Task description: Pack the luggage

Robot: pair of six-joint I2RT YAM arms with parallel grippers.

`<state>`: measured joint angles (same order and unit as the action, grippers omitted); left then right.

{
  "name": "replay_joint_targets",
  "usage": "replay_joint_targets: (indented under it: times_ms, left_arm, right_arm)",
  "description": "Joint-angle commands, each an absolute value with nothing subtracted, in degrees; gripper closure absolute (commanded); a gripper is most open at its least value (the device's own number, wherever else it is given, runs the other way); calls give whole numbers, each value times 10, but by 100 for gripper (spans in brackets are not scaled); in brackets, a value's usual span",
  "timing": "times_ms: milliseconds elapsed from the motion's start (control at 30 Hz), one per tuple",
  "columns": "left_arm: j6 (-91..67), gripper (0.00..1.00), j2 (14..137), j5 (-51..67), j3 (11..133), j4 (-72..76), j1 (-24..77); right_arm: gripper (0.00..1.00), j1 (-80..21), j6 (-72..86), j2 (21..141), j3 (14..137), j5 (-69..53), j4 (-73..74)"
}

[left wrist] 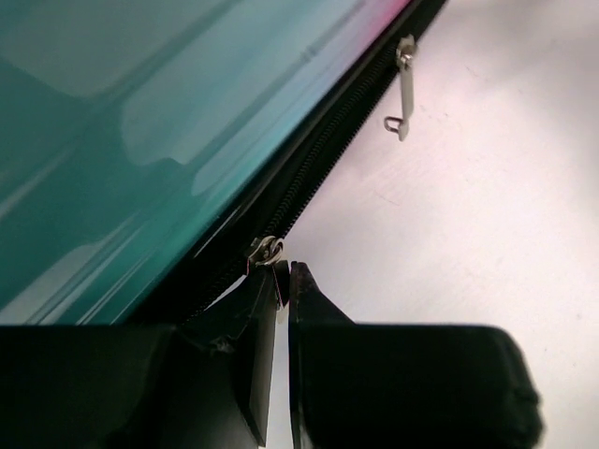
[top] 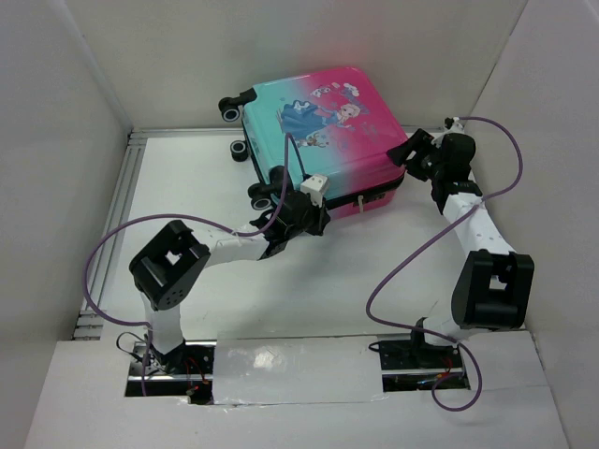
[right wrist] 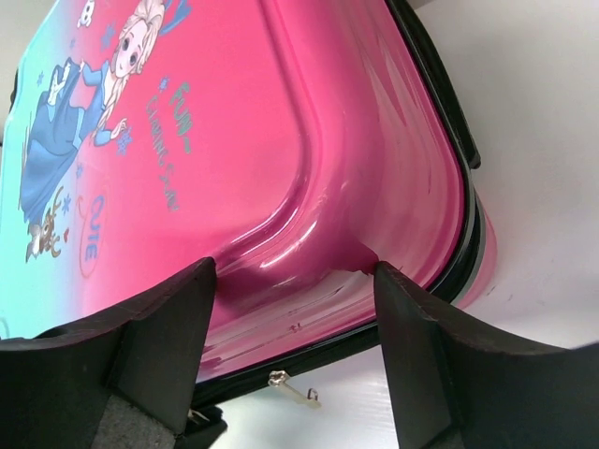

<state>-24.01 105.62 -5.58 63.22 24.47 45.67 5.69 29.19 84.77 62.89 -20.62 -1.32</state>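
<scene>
Left gripper (left wrist: 284, 271): my black fingers are pressed almost together, pinching a small silver zip pull (left wrist: 266, 251) on the near edge of the luggage (top: 318, 131). Only my left wrist view shows this pinch; from above, my own arm hides it. Black toothed zip tape (left wrist: 318, 159) runs beneath the glossy teal shell. A second pull (left wrist: 404, 89), flat metal, dangles further along.

Right gripper (right wrist: 295, 276): fingers spread wide, straddling the rounded pink corner at the luggage's right. My right wrist view alone shows the cartoon print up close, and the moulded ribs.

Luggage: lid down, lying flat at the far centre of the white counter (top: 309, 290). Hard shiny shell, teal fading to pink. Black wheels (top: 231, 108) along its left end.
</scene>
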Motion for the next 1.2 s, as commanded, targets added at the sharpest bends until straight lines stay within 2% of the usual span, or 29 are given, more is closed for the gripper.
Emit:
replay_joint_targets:
  times_ms: [0,133,300,433,633,1167]
  left_arm:
    - [-242,100,1085,185,719,445,472]
    - [-235,100,1114,227,761,427,472]
    - [-240,100,1104,165,748,391,472]
    - [-234,100,1047,118,652,391,467]
    - [-239,100,955,106,529,385,434]
    - [-214,100,768,119,355,367,324]
  right_arm:
    - [64,21,279,875,597,-305,48]
    - [65,21,279,869,597,-305,48]
    - [65,21,273,864,597,-293,61]
    - [65,21,273,864,603,-287,67]
    - [65,21,273,870,608,-287,67]
    - [63,11,273,853,620,-250,98]
